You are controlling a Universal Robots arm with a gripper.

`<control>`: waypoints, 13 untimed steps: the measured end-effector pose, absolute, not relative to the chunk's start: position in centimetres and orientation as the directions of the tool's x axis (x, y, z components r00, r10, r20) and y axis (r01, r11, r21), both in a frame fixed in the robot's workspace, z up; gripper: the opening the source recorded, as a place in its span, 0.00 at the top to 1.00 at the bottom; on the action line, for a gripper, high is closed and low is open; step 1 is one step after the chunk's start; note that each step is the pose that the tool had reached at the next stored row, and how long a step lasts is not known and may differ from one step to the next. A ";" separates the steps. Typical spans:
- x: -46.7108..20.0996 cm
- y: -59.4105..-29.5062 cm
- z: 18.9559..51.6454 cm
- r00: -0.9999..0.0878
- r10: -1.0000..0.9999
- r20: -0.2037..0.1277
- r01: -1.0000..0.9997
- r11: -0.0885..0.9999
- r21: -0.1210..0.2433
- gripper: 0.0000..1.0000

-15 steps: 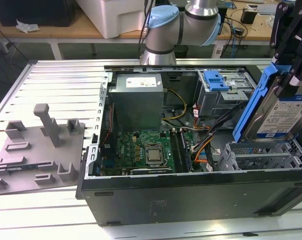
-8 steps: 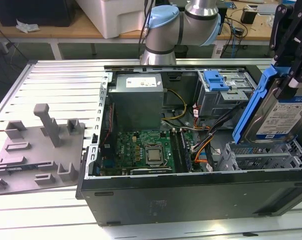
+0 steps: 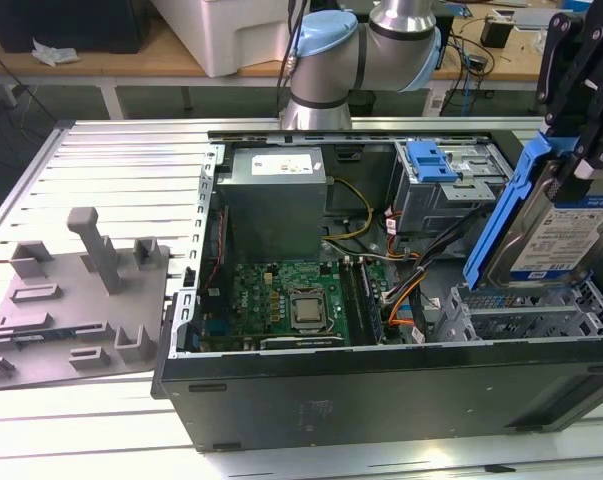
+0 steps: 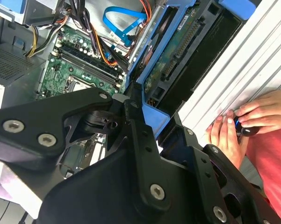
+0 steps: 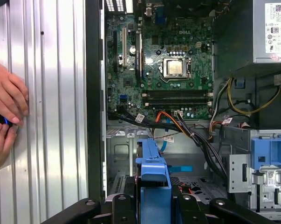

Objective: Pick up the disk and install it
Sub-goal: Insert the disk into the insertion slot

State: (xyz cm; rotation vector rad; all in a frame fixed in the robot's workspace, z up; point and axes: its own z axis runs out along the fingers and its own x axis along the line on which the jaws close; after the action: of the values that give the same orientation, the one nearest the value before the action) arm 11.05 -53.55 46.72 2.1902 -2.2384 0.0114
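Observation:
The disk [image 3: 559,232], silver with a white-and-blue label and blue rails, hangs tilted on edge above the grey drive cage [image 3: 521,315] at the exterior view's right end of the open computer case [image 3: 381,385]. My black gripper [image 3: 578,150] is shut on its upper end. In the second wrist view the disk's green circuit-board underside [image 4: 177,56] and blue rail run away from the gripper [image 4: 147,114]. In the first wrist view the disk's blue rail edge [image 5: 153,170] stands between the gripper's [image 5: 153,207] fingers, over the cage floor.
Inside the case lie the green motherboard [image 3: 291,300], the grey power-supply box [image 3: 276,195], a cable bundle [image 3: 411,290] and a blue bracket [image 3: 431,160] on a second cage. A grey fixture plate [image 3: 71,300] sits at the exterior view's left. A person's hands [image 5: 5,116] rest beside the case.

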 end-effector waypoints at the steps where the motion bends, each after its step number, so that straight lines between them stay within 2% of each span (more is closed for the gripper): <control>1: 11.1 -53.6 46.7 -0.022 -1.000 0.012 -1.000 0.022 0.002 0.64; 13: 11.0 -53.6 46.5 -0.022 -1.000 0.012 -1.000 0.022 0.002 0.64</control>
State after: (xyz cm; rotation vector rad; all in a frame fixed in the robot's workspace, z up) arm 10.99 -53.57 46.47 2.1904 -2.2383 0.0115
